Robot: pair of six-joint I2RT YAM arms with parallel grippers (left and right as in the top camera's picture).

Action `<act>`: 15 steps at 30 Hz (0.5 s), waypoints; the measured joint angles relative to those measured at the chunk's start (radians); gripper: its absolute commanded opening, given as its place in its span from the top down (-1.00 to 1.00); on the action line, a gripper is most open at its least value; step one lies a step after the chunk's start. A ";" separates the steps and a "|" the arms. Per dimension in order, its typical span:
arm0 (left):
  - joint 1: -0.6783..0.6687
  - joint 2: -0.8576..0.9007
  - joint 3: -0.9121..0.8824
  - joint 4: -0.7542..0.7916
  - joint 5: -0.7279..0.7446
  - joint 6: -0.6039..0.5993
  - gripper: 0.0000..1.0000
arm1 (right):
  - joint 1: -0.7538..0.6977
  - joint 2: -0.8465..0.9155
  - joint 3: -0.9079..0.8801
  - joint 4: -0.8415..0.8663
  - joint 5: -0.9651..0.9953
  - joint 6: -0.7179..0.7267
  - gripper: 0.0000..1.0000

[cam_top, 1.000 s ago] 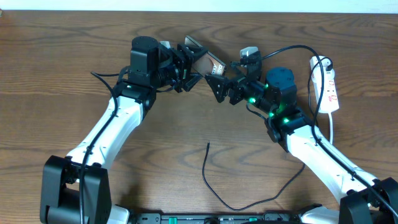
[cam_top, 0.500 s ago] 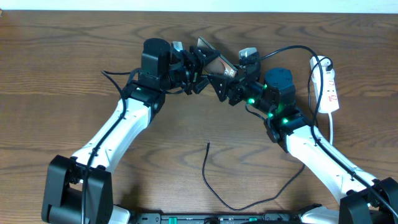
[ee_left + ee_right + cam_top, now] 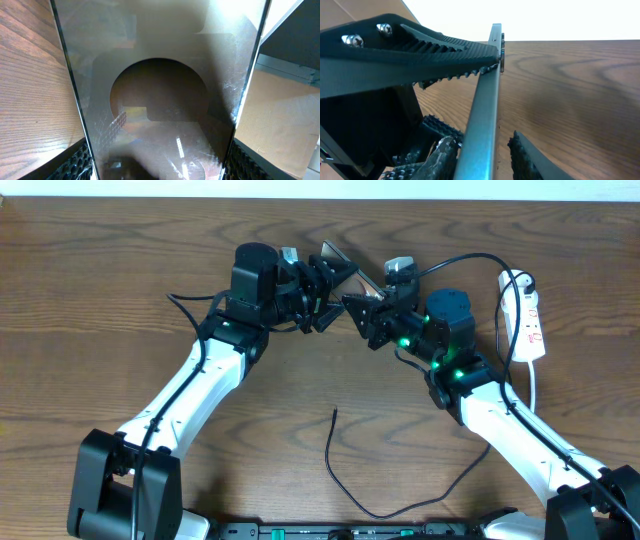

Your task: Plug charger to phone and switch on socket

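Observation:
The phone, slim with a mirrored back, is held above the table at the back centre, and my left gripper is shut on it. In the left wrist view the phone fills the frame between the ribbed fingers. My right gripper straddles the phone's thin edge. One pad touches the edge and a narrow gap shows at the other pad. The charger lies loose near the front of the table with its tip free. The socket lies at the far right.
A black plug sits in the socket's far end, and its white cord runs toward the front right. The left gripper's upper finger crosses the right wrist view. Both arms meet over the wooden table at the back centre.
The left arm has carried the phone to the right, between the right gripper's fingers. The right jaws have narrowed from wide open to close around the phone's edge.

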 measured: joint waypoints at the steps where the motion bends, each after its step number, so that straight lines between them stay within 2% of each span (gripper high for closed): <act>1: -0.001 0.000 0.000 0.000 -0.003 0.000 0.86 | 0.000 0.000 0.000 0.000 -0.001 0.000 0.60; 2: -0.002 0.000 0.000 0.000 -0.005 0.000 0.86 | 0.000 0.000 0.000 0.000 0.000 -0.001 0.89; 3: -0.002 0.000 0.000 0.000 -0.007 0.000 0.85 | 0.000 0.000 0.000 0.000 -0.001 0.000 0.98; 4: -0.003 0.000 0.000 0.000 -0.008 0.000 0.85 | 0.000 0.000 0.000 -0.001 0.005 0.000 0.98; 7: -0.003 0.000 0.000 0.000 -0.008 0.000 -0.05 | -0.002 0.000 0.000 -0.005 0.024 -0.005 0.98; 8: -0.003 0.000 0.000 0.000 -0.008 0.000 -0.28 | -0.002 0.000 0.000 -0.005 0.025 -0.004 0.98; 10: -0.002 0.000 0.000 0.000 -0.008 0.000 -0.57 | -0.002 0.000 0.000 -0.005 0.025 -0.004 0.98; 12: -0.002 0.000 0.000 0.000 -0.008 -0.004 -0.78 | -0.002 0.000 0.000 -0.005 0.024 -0.007 0.98; 15: 0.005 0.000 0.000 0.003 0.001 -0.004 -0.81 | -0.009 0.003 0.000 -0.008 0.018 -0.005 0.98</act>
